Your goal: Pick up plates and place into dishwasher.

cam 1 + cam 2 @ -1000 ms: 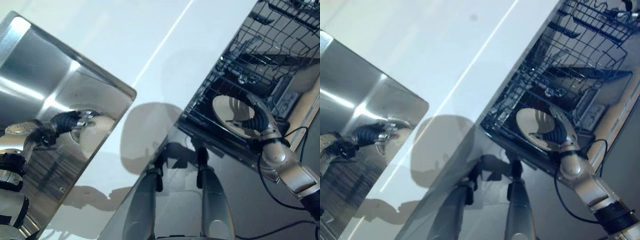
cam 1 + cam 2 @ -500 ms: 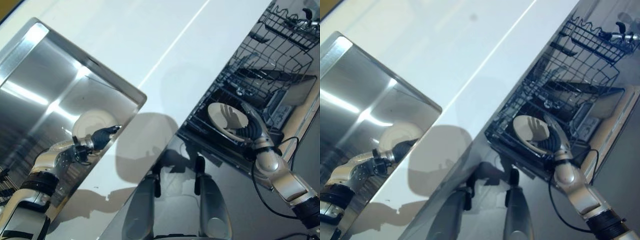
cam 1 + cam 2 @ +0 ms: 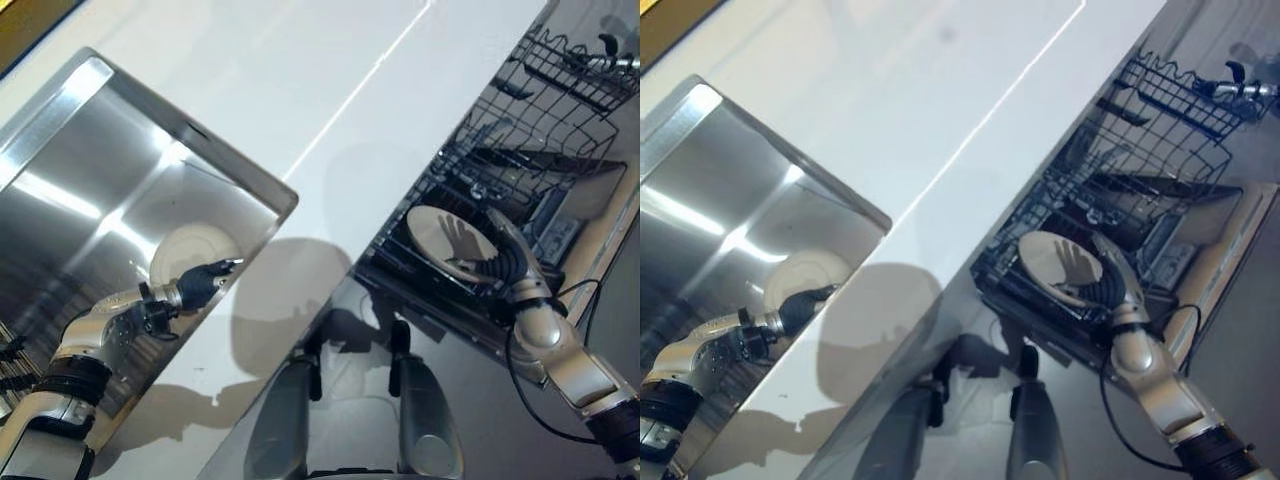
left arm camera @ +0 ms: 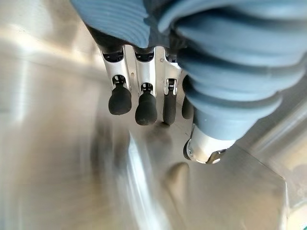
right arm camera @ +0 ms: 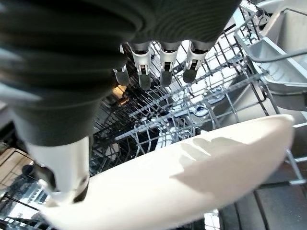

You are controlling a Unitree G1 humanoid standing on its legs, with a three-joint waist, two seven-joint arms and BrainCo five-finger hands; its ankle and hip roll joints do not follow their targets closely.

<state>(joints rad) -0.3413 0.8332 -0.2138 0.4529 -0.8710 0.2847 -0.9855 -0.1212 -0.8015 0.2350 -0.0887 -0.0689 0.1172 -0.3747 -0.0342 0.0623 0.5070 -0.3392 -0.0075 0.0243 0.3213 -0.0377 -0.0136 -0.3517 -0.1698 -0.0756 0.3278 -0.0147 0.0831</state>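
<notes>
**Ana:** White surface (image 3: 330,90) runs between a steel sink (image 3: 90,190) on the robot's left and the open dishwasher's wire rack (image 3: 520,150) on its right. Where are the plates?

**Ben:** One cream plate (image 3: 445,238) sits over the lower rack with the right robot hand (image 3: 505,255) at its rim. In the right wrist view the fingers (image 5: 163,72) reach straight out above the plate (image 5: 192,167) and the thumb (image 5: 64,172) lies against its near edge. It looks neither pinched nor clamped, though the contact under the rim is hard to make out.

**Ana:** And the other?

**Ben:** A second plate (image 3: 195,255) lies in the sink's bottom, near the corner. The left robot hand (image 3: 195,285) hovers just beside it, fingers (image 4: 144,105) mostly closed, holding nothing.

**Ana:** How would they handle?

**Ben:** Probably stiff, glazed and slick, moderately heavy for a fingertip grip, and breakable if knocked against steel or wire. The rim is the sensible hold: thumb on one face, fingers on the other. Lying flat in the sink, that plate would likely need an edge tipped up first.
</notes>
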